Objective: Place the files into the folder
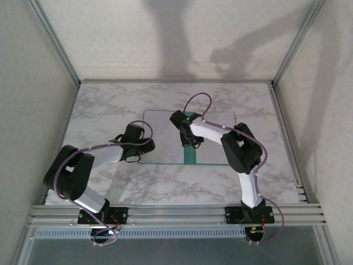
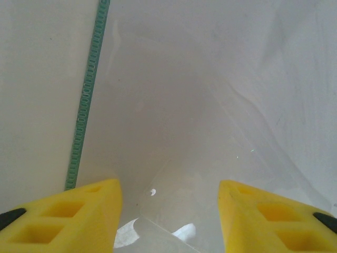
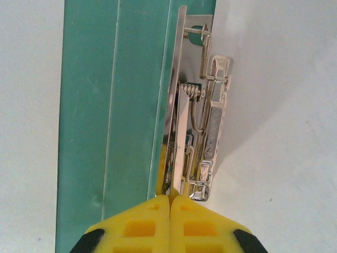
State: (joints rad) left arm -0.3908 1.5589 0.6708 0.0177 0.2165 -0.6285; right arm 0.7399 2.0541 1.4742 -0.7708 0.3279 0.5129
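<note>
The left gripper (image 2: 169, 211) is standing released, its yellow fingers (image 2: 79, 216) spread well apart with nothing sitting between them. Directly beneath and ahead of it the files (image 2: 174, 105) are lying as a flat white surface, and a glossy, see-through edge is crossing just in front of the fingertips. Off to this tool's left a thin green ridged strip (image 2: 87, 100) is running straight away from it, with more white lying beyond. From above, this gripper is hanging over the near left edge of the folder (image 1: 190, 157), which is lying open on the marble table (image 1: 105, 105). Pale sheets are covering both leaves, so that only a teal band at the fold is showing. The right gripper (image 3: 169, 203) is clenched, its two yellow fingertips pressing flat against each other. The tips are sitting right at the near end of a shiny metal clip (image 3: 202, 132), which is stretching away just ahead of the tool and slightly to its right, its spring and lever lying flat along the fold. Whether the closed tips are nipping the clip's thin plate or merely touching it cannot be told. Just to the left of this tool the folder's teal band is running forward alongside the clip, and white paper is spreading out on either side, to the far left beyond the band and to the right past the clip. From above, the right gripper is pointing down at the fold, well apart from the left gripper.
</note>
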